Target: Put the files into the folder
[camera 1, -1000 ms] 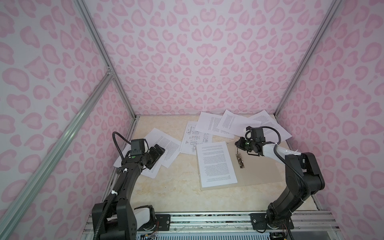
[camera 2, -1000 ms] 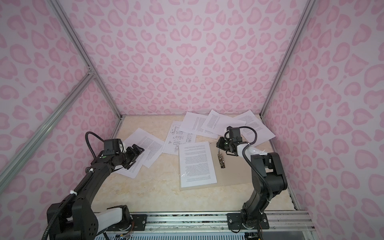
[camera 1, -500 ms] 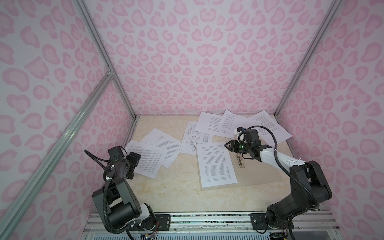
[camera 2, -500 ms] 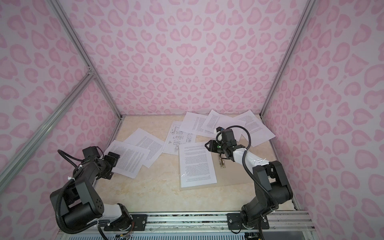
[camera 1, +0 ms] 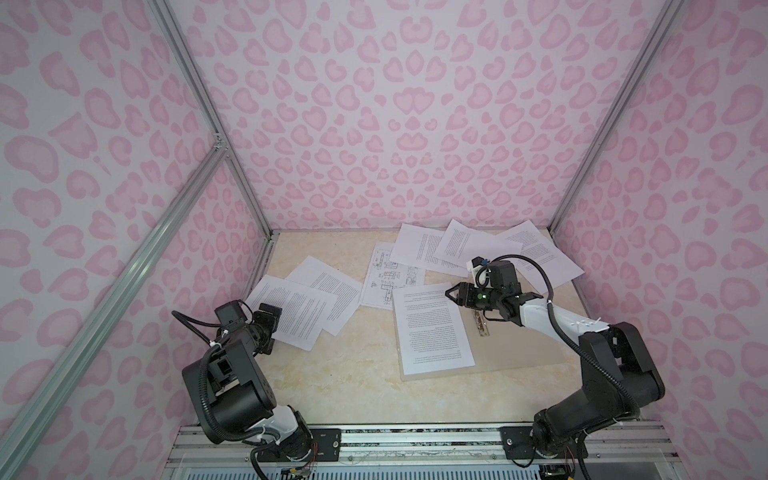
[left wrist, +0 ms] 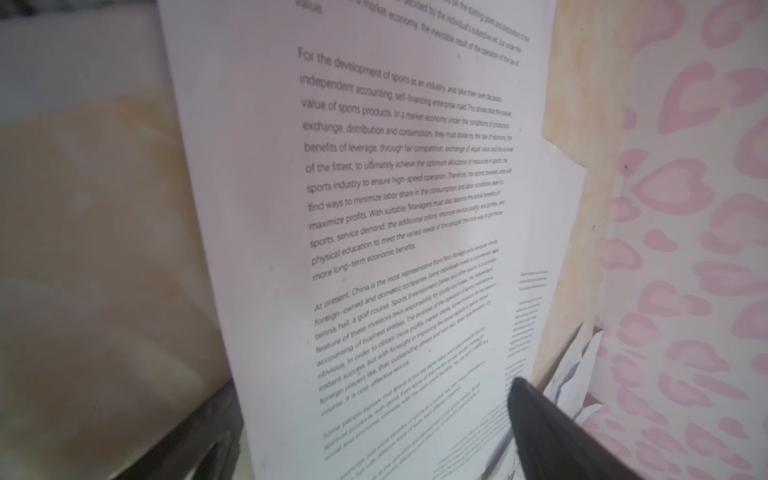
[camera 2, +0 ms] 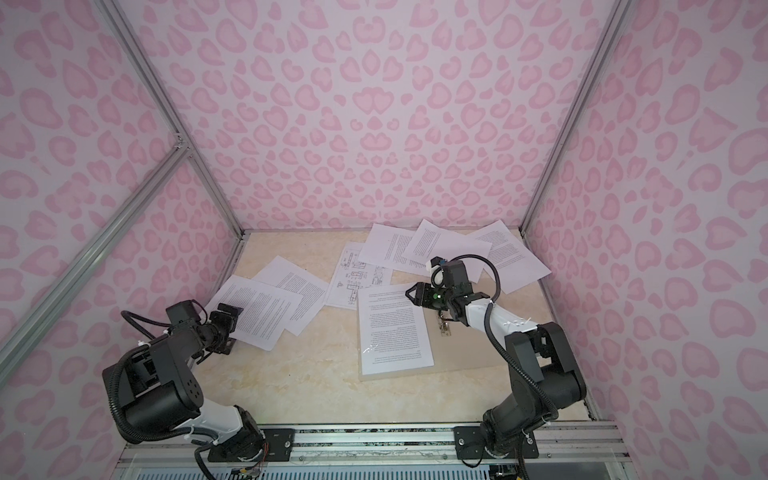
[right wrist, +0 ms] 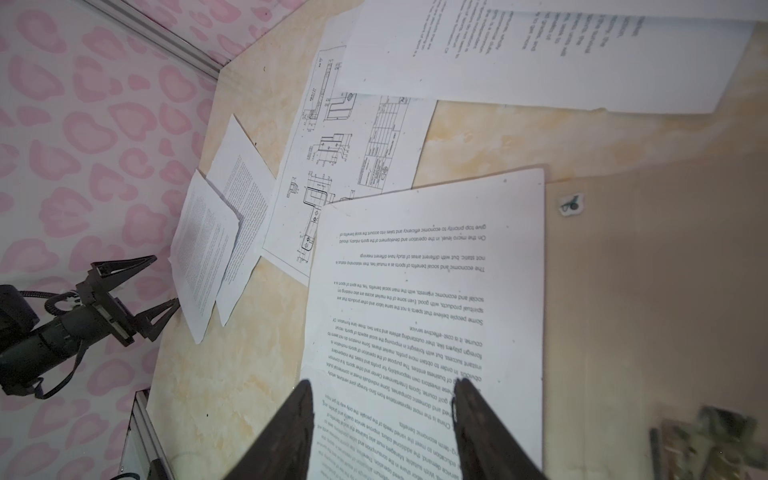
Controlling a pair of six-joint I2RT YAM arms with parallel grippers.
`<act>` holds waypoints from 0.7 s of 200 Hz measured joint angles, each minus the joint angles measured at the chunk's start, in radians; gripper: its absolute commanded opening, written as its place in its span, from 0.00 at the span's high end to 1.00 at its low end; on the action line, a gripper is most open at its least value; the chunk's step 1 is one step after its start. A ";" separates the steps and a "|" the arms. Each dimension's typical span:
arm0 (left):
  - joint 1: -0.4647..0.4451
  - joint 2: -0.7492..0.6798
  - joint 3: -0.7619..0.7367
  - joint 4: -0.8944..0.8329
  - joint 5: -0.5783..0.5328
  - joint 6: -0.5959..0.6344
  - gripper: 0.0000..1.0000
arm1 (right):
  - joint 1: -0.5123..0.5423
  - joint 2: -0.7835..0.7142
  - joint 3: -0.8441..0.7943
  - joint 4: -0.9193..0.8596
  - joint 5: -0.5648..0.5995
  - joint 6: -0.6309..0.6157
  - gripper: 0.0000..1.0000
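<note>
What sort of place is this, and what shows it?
Likely a robot test cell: pink heart-patterned wall panels in silver aluminium framing, two black robot arms bolted to a metal rail.

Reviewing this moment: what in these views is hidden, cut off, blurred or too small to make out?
1. metal clip: blurred and cut by the frame edge in the right wrist view; partly under the right arm in both top views.
2. top sheet on the folder: it hides whether more sheets lie beneath.
3. rear sheets: print too small to read in both top views.
</note>
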State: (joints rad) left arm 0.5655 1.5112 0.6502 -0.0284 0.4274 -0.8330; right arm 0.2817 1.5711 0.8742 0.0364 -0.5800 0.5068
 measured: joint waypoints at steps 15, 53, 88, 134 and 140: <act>-0.020 0.023 -0.005 0.069 0.037 -0.021 0.04 | -0.004 0.006 -0.002 0.033 -0.022 0.023 0.41; -0.058 0.062 -0.005 0.159 0.067 -0.079 0.16 | -0.007 0.010 -0.043 0.153 -0.072 0.095 0.39; -0.084 0.096 0.002 0.225 0.080 -0.140 0.31 | -0.007 0.010 -0.079 0.249 -0.100 0.163 0.40; -0.103 0.124 0.029 0.301 0.069 -0.207 0.49 | -0.006 0.010 -0.125 0.334 -0.108 0.216 0.41; -0.104 0.132 0.029 0.309 0.069 -0.216 0.53 | -0.006 0.010 -0.130 0.342 -0.108 0.219 0.41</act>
State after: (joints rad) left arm 0.4618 1.6436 0.6792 0.2810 0.4969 -1.0492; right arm 0.2760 1.5814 0.7444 0.3782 -0.6884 0.7261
